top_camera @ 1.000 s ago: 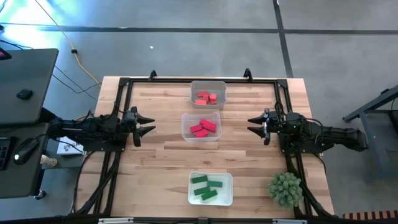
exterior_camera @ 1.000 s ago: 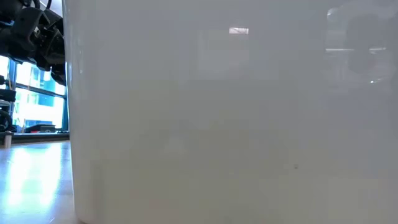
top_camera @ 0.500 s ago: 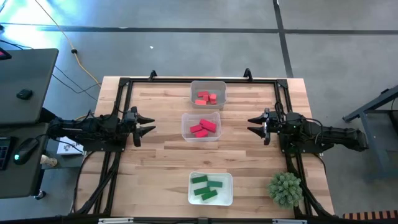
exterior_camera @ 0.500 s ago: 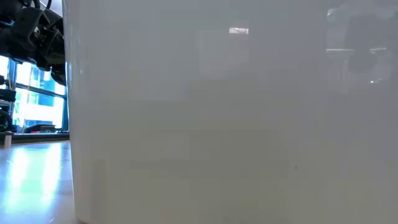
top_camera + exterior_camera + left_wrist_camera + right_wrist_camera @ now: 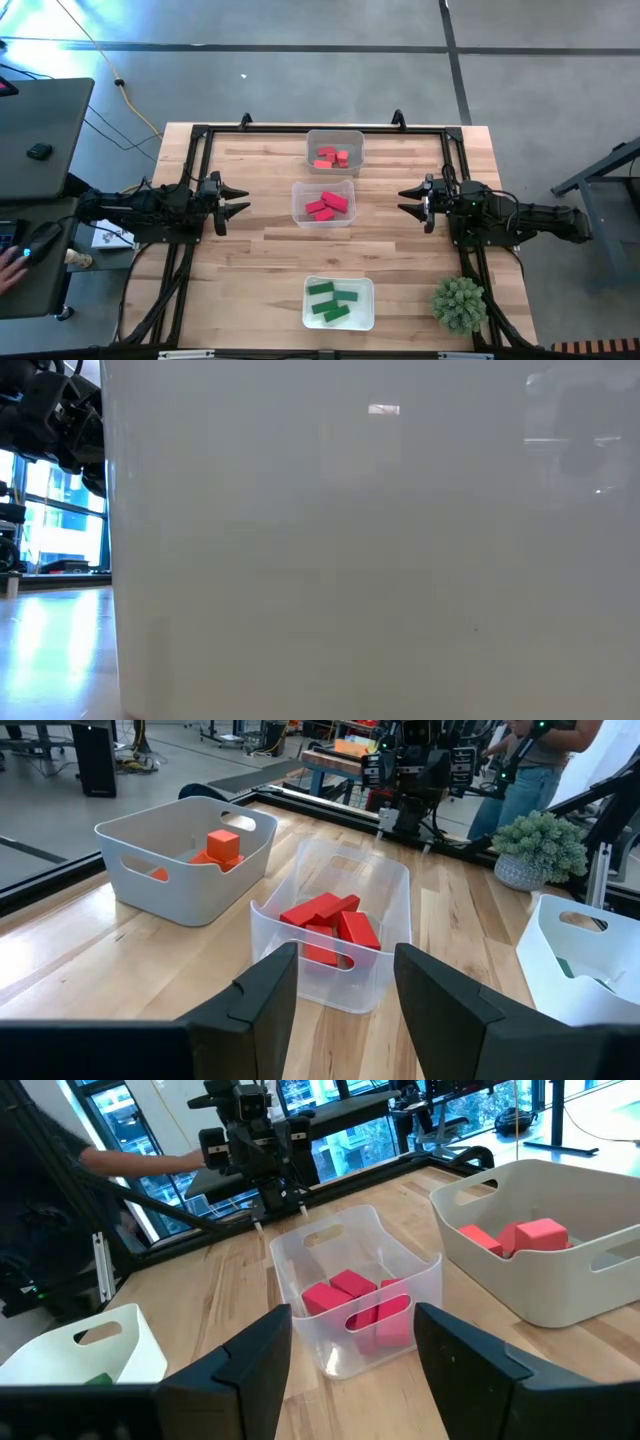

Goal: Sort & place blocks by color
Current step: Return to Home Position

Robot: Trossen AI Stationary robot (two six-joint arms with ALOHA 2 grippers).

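Orange-red blocks [image 5: 333, 157] lie in the far tray [image 5: 335, 137]. Deep red blocks [image 5: 326, 205] lie in the clear middle tray [image 5: 322, 184]. Green blocks [image 5: 332, 302] lie in the near white tray [image 5: 338, 326]. My left gripper [image 5: 238, 201] hovers open at the table's left side, pointing at the middle tray. My right gripper [image 5: 408, 200] hovers open at the right side, facing it. In the left wrist view the red blocks [image 5: 328, 920] sit past my open fingers [image 5: 345, 985]; in the right wrist view [image 5: 352, 1342] they show likewise [image 5: 345, 1293].
A spiky green plant ball [image 5: 459, 303] stands at the table's near right corner. A black frame [image 5: 200, 140] runs along the table's edges. The near tray's white wall [image 5: 370, 560] fills the low view. Bare wood lies between the trays and each gripper. A person's hand [image 5: 12, 268] shows left of the table.
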